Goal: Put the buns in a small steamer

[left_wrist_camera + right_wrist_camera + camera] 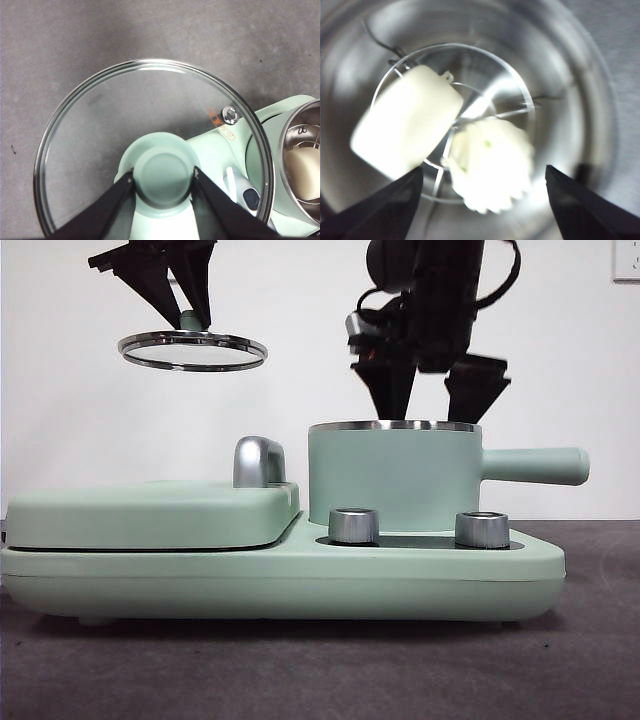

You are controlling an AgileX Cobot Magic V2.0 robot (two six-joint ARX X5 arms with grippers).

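The mint-green steamer pot [393,478] stands on the cooker with its handle to the right. My right gripper [432,390] hangs open with its fingertips just inside the pot's steel rim. In the right wrist view the smooth cream bun [405,127] and the ridged bun with green specks [492,167] lie side by side on the metal wire rack inside the pot, with the open gripper [482,200] above them, holding nothing. My left gripper [187,312] is shut on the green knob [162,176] of the glass lid [192,349], held high above the griddle. The left wrist view shows the pot [300,165] beside the lid.
The flat mint-green griddle lid [150,515] with its chrome handle [258,462] covers the cooker's left half. Two steel knobs [353,525] sit on the cooker's front below the pot. The tabletop [320,670] is dark grey.
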